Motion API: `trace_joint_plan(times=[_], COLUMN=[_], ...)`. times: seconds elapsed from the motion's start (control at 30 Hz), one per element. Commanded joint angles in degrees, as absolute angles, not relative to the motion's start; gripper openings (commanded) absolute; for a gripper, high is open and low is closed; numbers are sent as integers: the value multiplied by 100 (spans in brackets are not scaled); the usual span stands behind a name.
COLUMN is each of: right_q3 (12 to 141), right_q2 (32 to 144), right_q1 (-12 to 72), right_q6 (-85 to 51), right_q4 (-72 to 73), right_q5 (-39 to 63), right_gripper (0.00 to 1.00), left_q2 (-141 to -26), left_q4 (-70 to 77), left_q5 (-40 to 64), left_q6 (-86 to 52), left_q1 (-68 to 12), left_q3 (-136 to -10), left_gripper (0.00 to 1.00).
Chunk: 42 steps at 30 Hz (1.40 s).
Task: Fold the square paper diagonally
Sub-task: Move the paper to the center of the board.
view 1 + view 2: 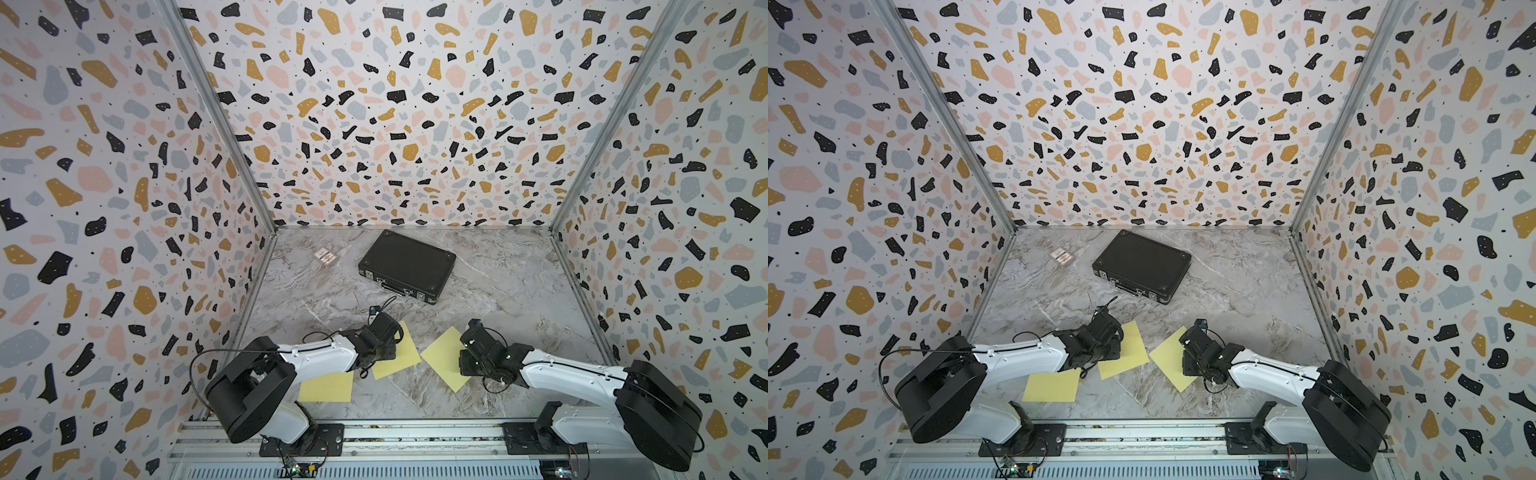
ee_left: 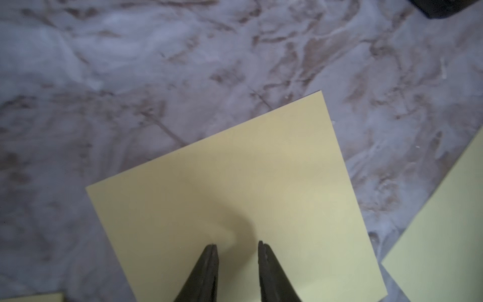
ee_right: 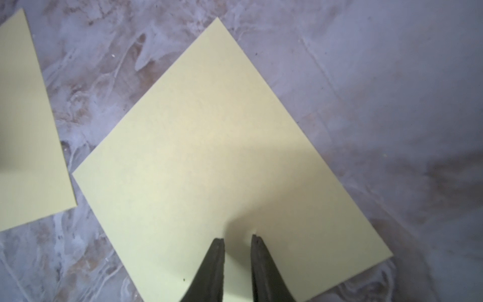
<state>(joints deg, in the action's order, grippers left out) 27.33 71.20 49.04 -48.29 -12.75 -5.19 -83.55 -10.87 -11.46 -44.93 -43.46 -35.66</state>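
paper squares (image 1: pixel 440 361), pale yellow, lie flat on veined marble tabletop (image 1: pixel 498 270); both jaws narrowly parted.

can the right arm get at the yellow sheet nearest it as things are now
Probably yes. The right tool hangs directly over that sheet, jaws slightly apart. Nothing lies on the sheet, and the neighbouring sheet lies apart from it, with bare marble between.

The marble table (image 1: pixel 498 291) carries three yellow paper squares (image 1: pixel 405 353), a black case (image 1: pixel 407 266), a small box (image 1: pixel 325 257).
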Motion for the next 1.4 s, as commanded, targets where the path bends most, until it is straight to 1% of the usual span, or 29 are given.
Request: trace_joint_plan(times=[0.0,0.07,0.13,0.23,0.43,0.47,0.57,0.63,0.7,0.8,0.83,1.03,1.13,1.37], right_q3=[2461,2452,2456,2496,2574,2592,2601,2597,2617,2628,2623,2619,2632,2621], right_q2=[7199,7212,7237,7284,7289,7280,7252,7243,7242,7251,7256,7256,7268,7373], right_q1=[5026,5107,5167,5212,5314,5320,5345,5362,5375,5391,5392,5435,5454,5469], right_q6=[-5008,-5053,-5105,-5123,-5150,-5159,-5172,-5186,-5186,-5203,-5208,-5247,-5256,-5269], right_q4=[-1865,-1799,-1750,-1771,-1971,-2013,-2039,-2034,-2039,-2054,-2050,-2054,-2050,-1969], right_q5=[-391,-379,-393,-437,-635,-667,-686,-686,-686,-676,-677,-667,-663,-642], right_gripper=[24,24,24,24,24,24,24,24,24,23,23,23,23,23], left_q2=[-8377,-8174,-7864,-7428,-6643,-6537,-6453,-6639,-7067,-7757,-7949,-8847,-8947,-9156], left_q4=[-2439,-2474,-2215,-1989,-1579,-1444,-990,-422,63,233,277,511,597,480], left_q5=[-1678,-1449,-845,-169,676,830,1087,1306,1565,1609,1594,1592,1598,1415], left_q6=[-4281,-4202,-4062,-4044,-4274,-4332,-4499,-4641,-4710,-4668,-4654,-4580,-4544,-4500], left_q1=[-4228,-4232,-4236,-4236,-4254,-4267,-4402,-4581,-4834,-5115,-5168,-5224,-5221,-5228], left_q3=[-3496,-3598,-3590,-3599,-3592,-3554,-3439,-3335,-3332,-3596,-3660,-3997,-4077,-4241], left_gripper=[32,32,32,36,38,38,32,30,26,17,15,13,11,12])
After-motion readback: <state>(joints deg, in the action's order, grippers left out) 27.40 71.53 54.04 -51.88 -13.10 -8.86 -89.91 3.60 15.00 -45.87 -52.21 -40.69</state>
